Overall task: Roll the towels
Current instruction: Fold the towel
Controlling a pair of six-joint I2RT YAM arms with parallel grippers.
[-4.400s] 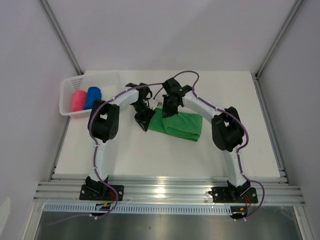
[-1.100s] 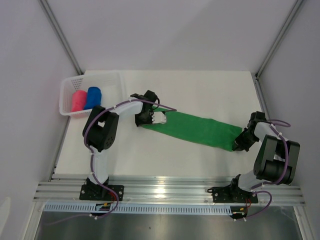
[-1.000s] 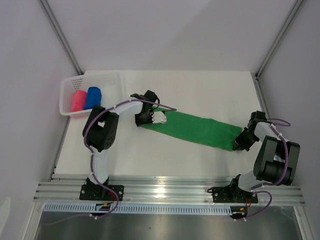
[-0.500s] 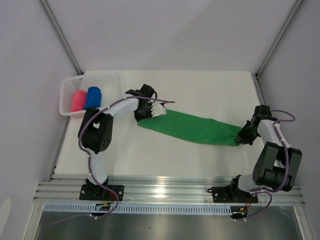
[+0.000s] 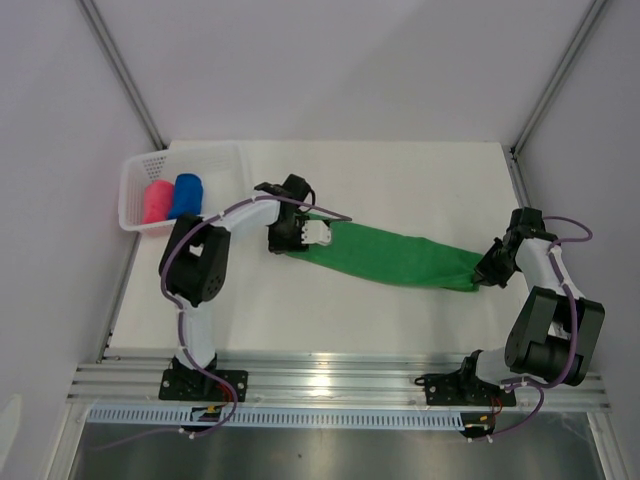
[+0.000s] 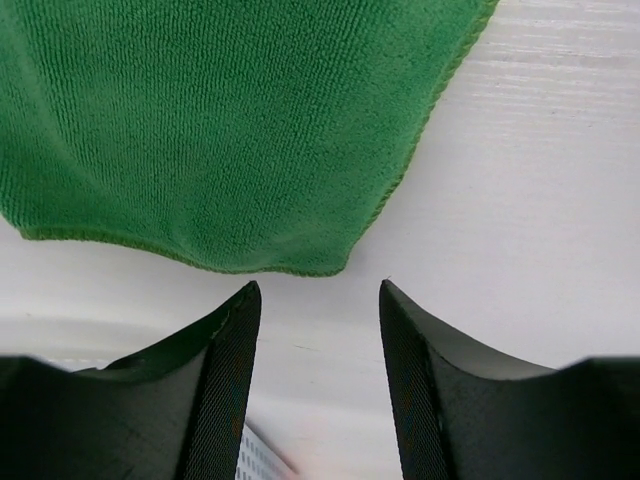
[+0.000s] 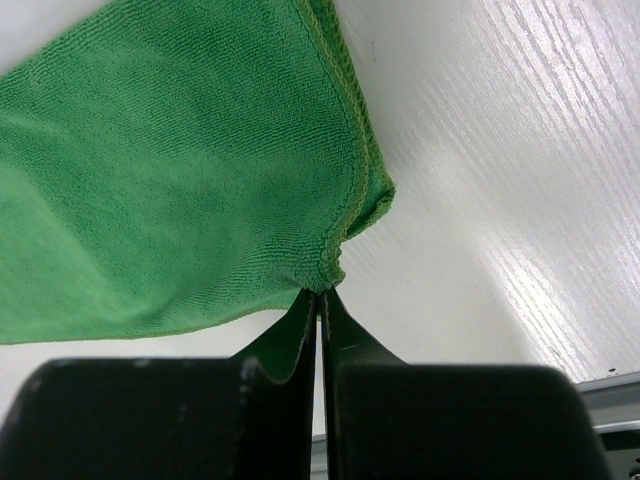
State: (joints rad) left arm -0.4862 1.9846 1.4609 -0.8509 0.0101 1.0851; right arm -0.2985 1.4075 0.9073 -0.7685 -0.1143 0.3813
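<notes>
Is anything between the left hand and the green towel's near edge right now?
Only a narrow strip of bare white table, shown in the left wrist view; the left hand is open and not touching the green towel.

A white, wood-grained table (image 5: 400, 320) is sitting inside a plain enclosure. Pale grey wall panels (image 5: 330, 60) are rising behind the table and along both its sides, and aluminium struts (image 5: 122, 70) are slanting up from its two far corners. Along the table's near edge a ribbed aluminium rail (image 5: 330, 378) is catching a soft glare, and beyond that rail a dull grey sheet (image 5: 330, 455) is showing.
</notes>
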